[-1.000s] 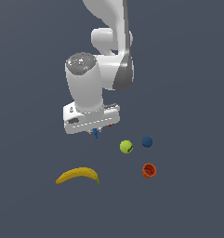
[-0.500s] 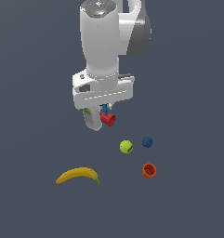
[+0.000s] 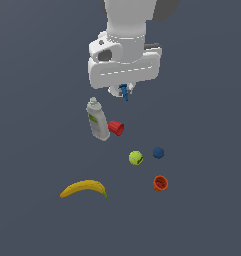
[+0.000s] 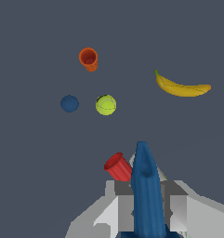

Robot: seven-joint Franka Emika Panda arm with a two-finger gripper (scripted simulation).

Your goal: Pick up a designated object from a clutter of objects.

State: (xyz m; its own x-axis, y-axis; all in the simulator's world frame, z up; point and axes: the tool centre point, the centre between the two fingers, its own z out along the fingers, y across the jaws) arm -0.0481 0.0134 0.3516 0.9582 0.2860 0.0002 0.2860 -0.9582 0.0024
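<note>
My gripper (image 3: pixel 124 93) is shut on the tiny bright-blue piece (image 3: pixel 124 92) and holds it high above the clutter. In the wrist view the blue piece (image 4: pixel 147 190) stands pinched between the grey fingers (image 4: pixel 123 207). Below lie the white-grey bottle with green label (image 3: pixel 97 120), the red cup (image 3: pixel 116 128) beside it, the yellow-green tennis ball (image 3: pixel 136 158), the dark-blue ball (image 3: pixel 158 152), the orange cup (image 3: pixel 160 183) and the yellow banana (image 3: pixel 84 188). In the wrist view the bottle is mostly hidden behind the held piece.
The dark grey floor (image 3: pixel 37 150) spreads around the clutter. In the wrist view the red cup (image 4: pixel 117 167), tennis ball (image 4: pixel 106 104), dark-blue ball (image 4: pixel 69 103), orange cup (image 4: pixel 88 59) and banana (image 4: pixel 182 87) lie apart from one another.
The arm has risen with the blue piece in its gripper. The bottle and red cup, hidden behind the hand before, now show below it.
</note>
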